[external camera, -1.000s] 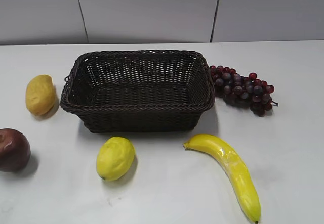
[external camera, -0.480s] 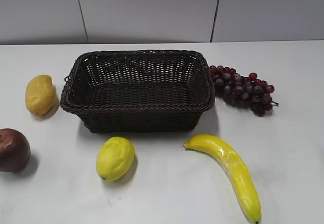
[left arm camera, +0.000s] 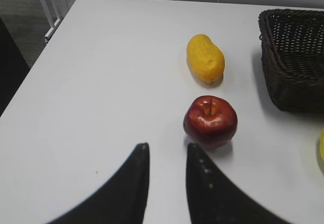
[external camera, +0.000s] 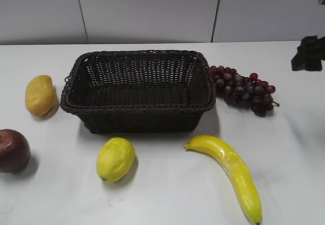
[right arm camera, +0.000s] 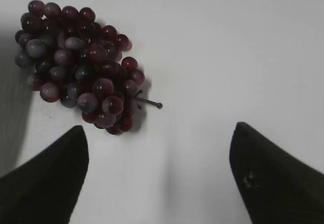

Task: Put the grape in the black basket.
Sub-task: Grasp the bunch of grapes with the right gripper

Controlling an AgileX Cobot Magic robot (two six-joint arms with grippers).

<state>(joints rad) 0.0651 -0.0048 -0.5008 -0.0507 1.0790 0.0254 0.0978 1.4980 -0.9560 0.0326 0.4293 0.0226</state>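
Right gripper: fingers spread wide, nothing between them, held above the white table. The grape lies on the table ahead of and to the left of the gap, clear of both fingers, its stem pointing toward the right of the right wrist view. In the exterior view only a dark part of the right arm shows at the right edge, above and to the right of the bunch.

Left gripper: fingers set with a narrow gap, holding nothing, above bare table. A red apple sits just ahead of the right-hand finger, not touching it. A yellow mango-like fruit lies beyond the apple.

The bunch rests on the table just beside the right end wall of the black basket, outside it; contact with the wall cannot be confirmed. The basket interior holds no fruit. A lemon lies in front of the basket toward its left corner; a banana lies in front toward its right, angled away.
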